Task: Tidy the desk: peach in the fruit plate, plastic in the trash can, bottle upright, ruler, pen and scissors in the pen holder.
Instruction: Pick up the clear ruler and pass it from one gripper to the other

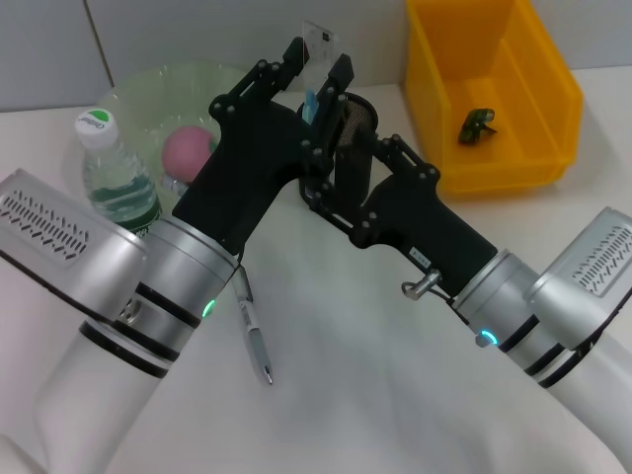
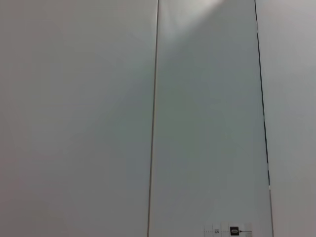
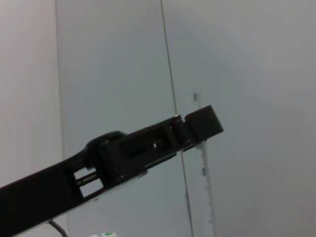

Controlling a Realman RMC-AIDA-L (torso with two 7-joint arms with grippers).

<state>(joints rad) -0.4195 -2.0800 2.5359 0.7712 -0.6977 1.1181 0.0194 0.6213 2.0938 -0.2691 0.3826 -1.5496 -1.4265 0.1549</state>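
the left claw is clamped on the transparent ruler above the mesh pen holder. the right claw, whose state i cannot tell, is beside the holder. a tilted ruler may hit the rim and tip it.

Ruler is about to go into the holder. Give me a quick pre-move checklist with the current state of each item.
1. Clear plastic ruler gripped by the left gripper: ok.
2. Ruler above the black mesh pen holder: ok.
3. Right gripper steadying the holder: cannot tell.
4. Pink peach in the green fruit plate: ok.
5. Clear water bottle upright: ok.
6. Silver pen in the holder: not ok, it lies on the white desk.
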